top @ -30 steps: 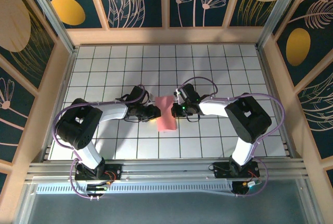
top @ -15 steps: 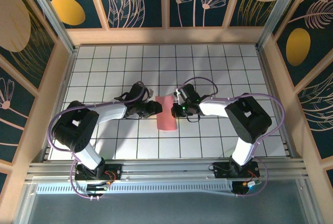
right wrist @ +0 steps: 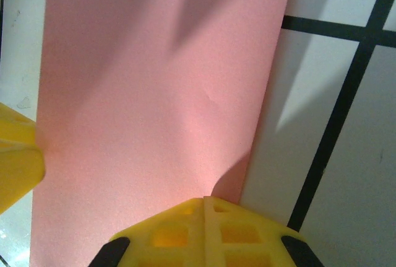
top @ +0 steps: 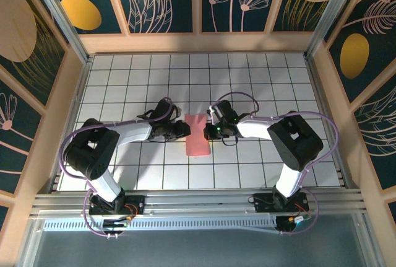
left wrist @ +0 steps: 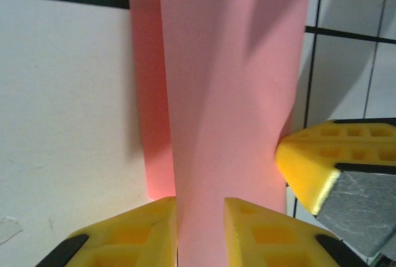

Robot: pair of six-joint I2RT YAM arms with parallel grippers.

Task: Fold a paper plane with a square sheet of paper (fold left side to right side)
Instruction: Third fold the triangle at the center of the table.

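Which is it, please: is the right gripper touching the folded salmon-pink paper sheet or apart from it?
Touching. The right wrist view shows the shut right gripper pressing the edge of the salmon-pink paper sheet.

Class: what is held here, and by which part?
Nothing clearly. The open left gripper straddles the paper at its left edge; the shut right gripper meets its right edge: pinch or press, unclear.

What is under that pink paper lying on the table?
The white tiled table with black grid lines shows around the pink paper. In the left wrist view a lower pink layer peeks out beneath the top one. The tiles directly underneath are covered.
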